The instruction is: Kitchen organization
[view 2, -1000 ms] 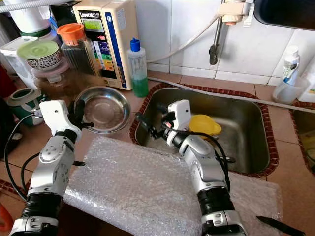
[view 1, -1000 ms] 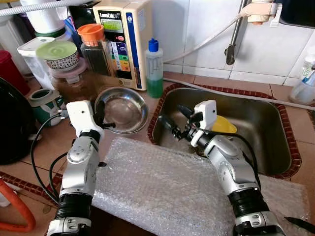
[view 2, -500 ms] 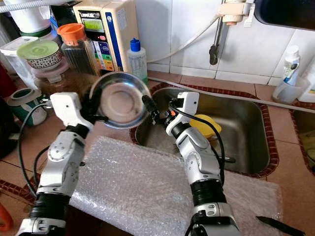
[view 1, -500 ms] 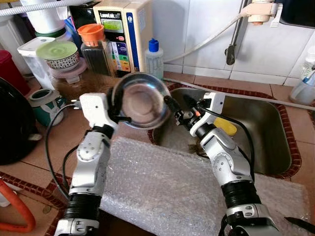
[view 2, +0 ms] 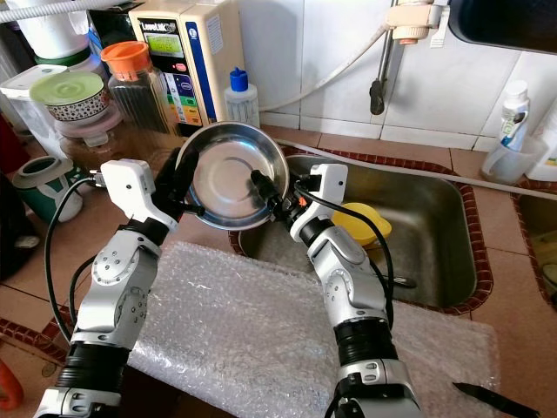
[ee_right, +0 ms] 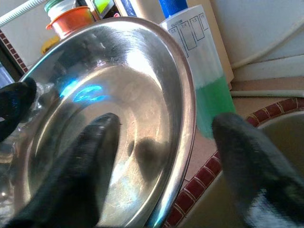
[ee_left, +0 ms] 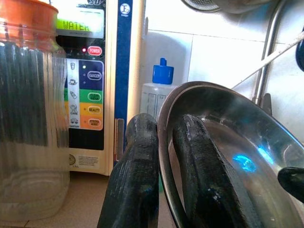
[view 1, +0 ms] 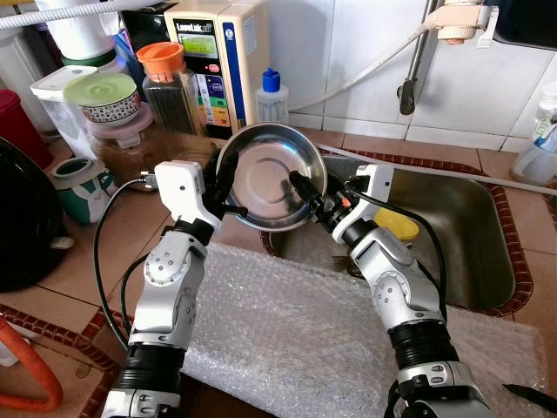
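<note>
Fingers [ee_left: 137, 175] of your left gripper [view 1: 228, 187] pinch the steel bowl [view 1: 271, 177] by its rim.
Your right gripper [view 1: 309, 193] straddles the opposite rim, spread wide, not yet gripping. The bowl hangs tilted beside the sink [view 1: 474, 235]: a handover, probably. Close right before releasing left.

One steel bowl [view 1: 271, 176] is showing, along with one sink [view 1: 487, 252], one bubble-wrap sheet [view 1: 287, 340], one green-liquid bottle [view 1: 272, 96], one orange-lidded jar [view 1: 167, 85], one yellow item [view 1: 399, 224], and two claws: left [view 1: 228, 181], right [view 1: 306, 193].
</note>
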{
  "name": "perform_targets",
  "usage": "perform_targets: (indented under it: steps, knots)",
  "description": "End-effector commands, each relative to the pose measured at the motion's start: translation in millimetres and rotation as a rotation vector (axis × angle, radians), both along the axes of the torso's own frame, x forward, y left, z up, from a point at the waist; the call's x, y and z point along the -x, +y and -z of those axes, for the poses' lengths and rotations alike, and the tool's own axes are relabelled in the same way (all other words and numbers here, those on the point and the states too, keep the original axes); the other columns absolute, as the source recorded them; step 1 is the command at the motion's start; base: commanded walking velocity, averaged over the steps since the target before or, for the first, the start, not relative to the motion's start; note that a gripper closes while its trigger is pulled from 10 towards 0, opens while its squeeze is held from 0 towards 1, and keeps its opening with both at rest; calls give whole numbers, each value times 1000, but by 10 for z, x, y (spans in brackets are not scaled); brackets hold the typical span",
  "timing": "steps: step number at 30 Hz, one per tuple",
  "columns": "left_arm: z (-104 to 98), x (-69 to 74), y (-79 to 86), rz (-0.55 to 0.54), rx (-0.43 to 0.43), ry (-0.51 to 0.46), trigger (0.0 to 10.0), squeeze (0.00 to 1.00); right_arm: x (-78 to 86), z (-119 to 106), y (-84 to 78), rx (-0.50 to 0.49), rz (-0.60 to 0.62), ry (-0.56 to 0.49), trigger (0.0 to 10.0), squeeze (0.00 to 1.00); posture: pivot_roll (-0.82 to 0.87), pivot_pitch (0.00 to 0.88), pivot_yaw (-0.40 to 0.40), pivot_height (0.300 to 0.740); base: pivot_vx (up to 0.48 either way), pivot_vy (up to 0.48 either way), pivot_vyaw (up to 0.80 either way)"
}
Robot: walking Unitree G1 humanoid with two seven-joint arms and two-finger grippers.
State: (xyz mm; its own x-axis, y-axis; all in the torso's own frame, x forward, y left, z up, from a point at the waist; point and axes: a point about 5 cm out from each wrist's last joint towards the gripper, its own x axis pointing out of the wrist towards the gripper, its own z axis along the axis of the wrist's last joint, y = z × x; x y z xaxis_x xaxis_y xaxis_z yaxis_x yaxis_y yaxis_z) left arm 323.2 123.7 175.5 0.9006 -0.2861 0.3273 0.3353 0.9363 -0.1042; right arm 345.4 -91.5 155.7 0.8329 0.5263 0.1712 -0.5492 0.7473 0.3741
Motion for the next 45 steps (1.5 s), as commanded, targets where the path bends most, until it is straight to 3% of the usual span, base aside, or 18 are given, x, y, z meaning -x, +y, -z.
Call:
perform_targets:
  steps: [1,25,35,36,37,38,39,40,45]
  knots:
    - [-48,17,42,-10,-8,-26,0,0,-27,-36,12,-9,0,-2,0,0,29,0,74,740,0,0,0]
    - [-56,38,34,-6,-32,-41,0,0,-36,-14,-30,-14,26,12,0,0,26,0,81,740,0,0,0]
    - [-60,52,17,9,-43,-42,0,0,-87,0,-187,-23,127,32,0,0,29,0,81,740,0,0,0]
    - [-57,54,13,16,-40,-38,2824,0,-92,4,-207,-24,139,36,0,0,29,0,81,740,0,0,0]
    - [-57,54,13,16,-40,-38,2824,0,-92,4,-207,-24,139,36,0,0,29,0,81,740,0,0,0]
    - [-56,55,13,17,-39,-36,8431,820,-93,5,-213,-24,144,37,0,0,29,0,81,740,0,0,0]
    - [-56,55,14,17,-38,-36,8431,820,-94,6,-217,-25,148,37,0,0,29,0,81,740,0,0,0]
    - [-55,57,8,26,-25,-32,10000,1000,-96,9,-224,-25,154,38,0,0,28,0,83,740,0,0,0]
    - [-42,73,-40,65,-16,-20,10000,1000,-115,-4,-253,-36,188,39,0,0,28,0,84,740,0,0,0]
